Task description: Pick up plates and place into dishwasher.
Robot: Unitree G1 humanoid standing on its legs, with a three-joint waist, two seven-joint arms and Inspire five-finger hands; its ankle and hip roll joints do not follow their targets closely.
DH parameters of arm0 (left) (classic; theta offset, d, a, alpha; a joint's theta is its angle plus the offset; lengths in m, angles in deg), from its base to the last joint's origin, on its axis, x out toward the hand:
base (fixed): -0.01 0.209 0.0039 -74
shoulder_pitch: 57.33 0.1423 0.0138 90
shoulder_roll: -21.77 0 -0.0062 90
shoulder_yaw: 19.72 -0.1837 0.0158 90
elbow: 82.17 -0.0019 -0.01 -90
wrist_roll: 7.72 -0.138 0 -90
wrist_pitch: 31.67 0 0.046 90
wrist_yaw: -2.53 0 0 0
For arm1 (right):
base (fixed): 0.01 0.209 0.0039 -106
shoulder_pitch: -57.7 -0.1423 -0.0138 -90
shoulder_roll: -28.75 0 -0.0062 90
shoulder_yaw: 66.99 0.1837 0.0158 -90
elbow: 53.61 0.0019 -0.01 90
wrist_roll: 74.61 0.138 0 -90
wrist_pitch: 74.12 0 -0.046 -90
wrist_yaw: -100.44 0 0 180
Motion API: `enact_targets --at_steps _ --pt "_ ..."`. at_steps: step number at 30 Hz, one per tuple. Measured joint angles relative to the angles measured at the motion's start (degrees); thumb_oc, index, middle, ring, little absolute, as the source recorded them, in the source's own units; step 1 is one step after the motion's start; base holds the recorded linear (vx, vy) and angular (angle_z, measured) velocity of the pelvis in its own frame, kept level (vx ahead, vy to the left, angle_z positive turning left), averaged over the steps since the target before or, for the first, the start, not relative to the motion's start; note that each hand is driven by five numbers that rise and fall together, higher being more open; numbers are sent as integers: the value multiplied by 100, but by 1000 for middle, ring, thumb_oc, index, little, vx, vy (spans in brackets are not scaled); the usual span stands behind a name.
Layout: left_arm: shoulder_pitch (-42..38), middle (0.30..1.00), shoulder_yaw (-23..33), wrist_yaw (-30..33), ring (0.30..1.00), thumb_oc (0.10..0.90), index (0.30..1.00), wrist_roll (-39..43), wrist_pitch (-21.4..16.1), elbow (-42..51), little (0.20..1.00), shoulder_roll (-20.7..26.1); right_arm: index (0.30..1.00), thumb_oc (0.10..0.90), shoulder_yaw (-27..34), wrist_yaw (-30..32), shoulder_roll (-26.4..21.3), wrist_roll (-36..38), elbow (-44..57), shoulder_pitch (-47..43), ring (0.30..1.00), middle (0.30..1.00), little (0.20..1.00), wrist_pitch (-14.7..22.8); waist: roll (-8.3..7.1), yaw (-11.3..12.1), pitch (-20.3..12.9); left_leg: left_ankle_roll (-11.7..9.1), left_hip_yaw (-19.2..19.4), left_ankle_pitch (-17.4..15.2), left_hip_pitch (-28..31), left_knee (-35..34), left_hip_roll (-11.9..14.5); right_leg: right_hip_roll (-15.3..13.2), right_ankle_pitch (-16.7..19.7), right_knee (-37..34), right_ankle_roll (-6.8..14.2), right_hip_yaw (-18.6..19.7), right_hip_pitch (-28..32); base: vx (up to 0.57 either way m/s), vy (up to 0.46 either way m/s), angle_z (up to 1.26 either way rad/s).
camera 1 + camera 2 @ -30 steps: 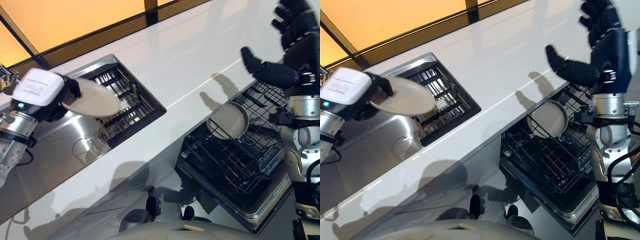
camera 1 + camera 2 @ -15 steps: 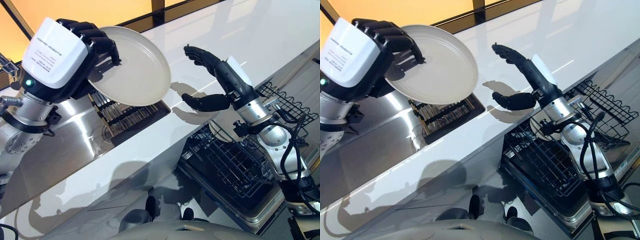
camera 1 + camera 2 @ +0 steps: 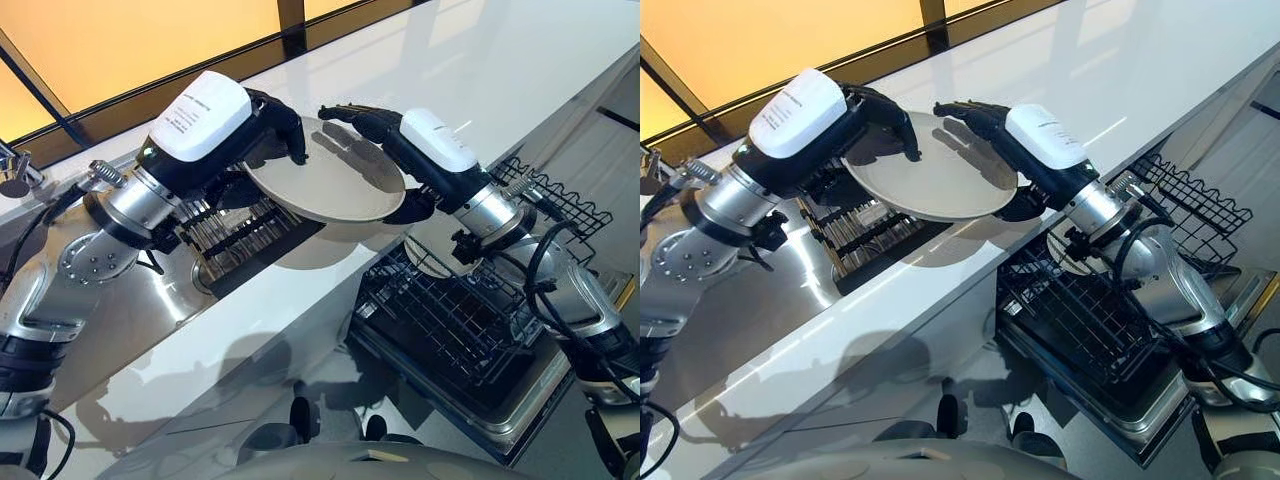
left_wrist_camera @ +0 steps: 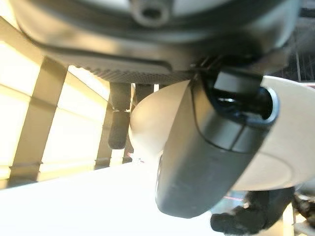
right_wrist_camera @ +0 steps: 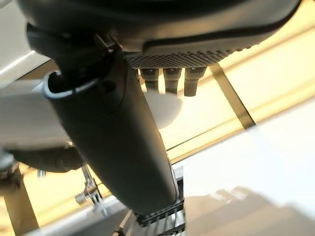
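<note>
Reaching in from opposite sides, both arms are seen meeting at one plate (image 3: 325, 185) held in the air above the white table (image 3: 480, 70). The left hand (image 3: 235, 125) is curled over the plate's left rim, dark fingers (image 3: 290, 135) hooked across its upper face and the thumb seen under it in the left wrist view. The right hand (image 3: 400, 150) is set against the opposite rim, fingers (image 3: 350, 115) laid over the far edge and the thumb (image 3: 415, 208) tucked below, but it is still open, so the plate is gripped only by the left hand. The plate is round, shallow and matte off-white with a smooth raised rim, and it is held nearly level, tilted slightly toward the camera.

A second pale plate (image 3: 430, 255) is seen standing on edge in the black wire rack (image 3: 460, 320) of the open dishwasher (image 3: 520, 410), below the right wrist. The table is glossy and reflective. Set into it at the left is a brushed steel sink (image 3: 130, 300) holding a dark slatted rack (image 3: 240, 225), directly under the left hand.
</note>
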Motion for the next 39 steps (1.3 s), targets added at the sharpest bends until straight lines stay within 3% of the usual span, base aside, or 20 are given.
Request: enact_targets --at_steps 3,4,5,6,11,16,23,24,30,32,35,39 --pt "-78 300 -100 -143 300 100 300 327 211 -18 200 -140 900 800 -53 18 -96 -99 53 -135 900 900 900 39 0 -24 0 0 -1 0 3 0 1 0 1 0 -2 0 5 0 0 0" --pt "-121 300 -121 -174 300 100 300 429 238 -76 200 -181 865 759 -52 22 -105 -98 59 -143 865 865 859 39 0 -24 0 0 -2 0 6 0 1 1 1 0 -2 -1 9 0 0 0" --pt "-154 300 -170 -229 300 100 300 518 322 -97 200 -202 500 333 -52 24 -105 -86 59 -145 500 500 433 37 0 -24 0 0 -3 0 8 0 1 1 1 0 -2 -1 13 0 0 0" --pt "-155 300 -205 -251 300 100 300 610 366 -124 200 -204 300 100 -52 22 -105 -73 58 -145 300 300 200 30 0 -28 0 0 -3 0 9 0 1 1 1 0 -2 -1 14 0 0 0" --pt "-158 300 -323 -384 300 100 300 1192 639 -392 200 -605 300 100 -67 53 49 649 44 -145 300 300 200 -24 0 -38 0 0 -11 0 26 0 0 2 1 0 -1 -5 35 0 0 0" --pt "-142 300 -389 -347 300 100 300 1431 915 -488 200 -818 300 100 -204 56 238 788 -205 -127 300 300 200 -56 -1 -71 0 0 -15 0 69 0 -1 1 1 0 -1 -5 80 0 0 0" --pt "59 300 -491 -107 300 100 300 1820 1306 -611 200 -1478 300 100 -202 288 628 909 -447 109 300 300 200 -97 -1 -76 0 0 1 0 86 0 5 5 1 0 -2 4 89 0 0 0" --pt "101 900 -502 -107 900 800 900 1828 1308 -610 900 -1510 300 100 -202 293 653 924 -447 170 300 300 200 -96 -1 -78 0 0 6 0 87 0 6 4 1 0 -2 5 89 0 0 0" --pt "133 900 -674 186 900 800 900 1886 1303 -630 900 -1679 300 100 -208 900 884 831 -597 551 300 300 200 127 -1 -79 0 0 20 0 99 0 14 6 1 0 -2 8 97 5 -2 0" --pt "133 900 -624 692 900 800 900 2031 1285 -636 900 -1883 300 100 -215 1782 1146 755 -675 745 300 300 200 161 -2 -78 0 -2 33 -1 114 -1 44 10 4 0 -5 26 105 9 -5 -2" --pt "142 900 -477 938 900 800 900 1960 1252 -633 900 -1872 300 100 -174 2392 1197 672 -933 864 300 300 200 109 -2 -88 0 -8 57 -7 143 -2 54 18 9 -1 -12 61 120 11 -5 -5" --pt "941 900 423 1137 900 800 900 1974 1351 -832 900 -1866 300 100 1223 3447 1485 1026 -1381 1378 300 300 200 -169 -1 -86 1 -20 116 -21 171 -3 59 22 9 -1 -12 120 122 6 -1 -7"
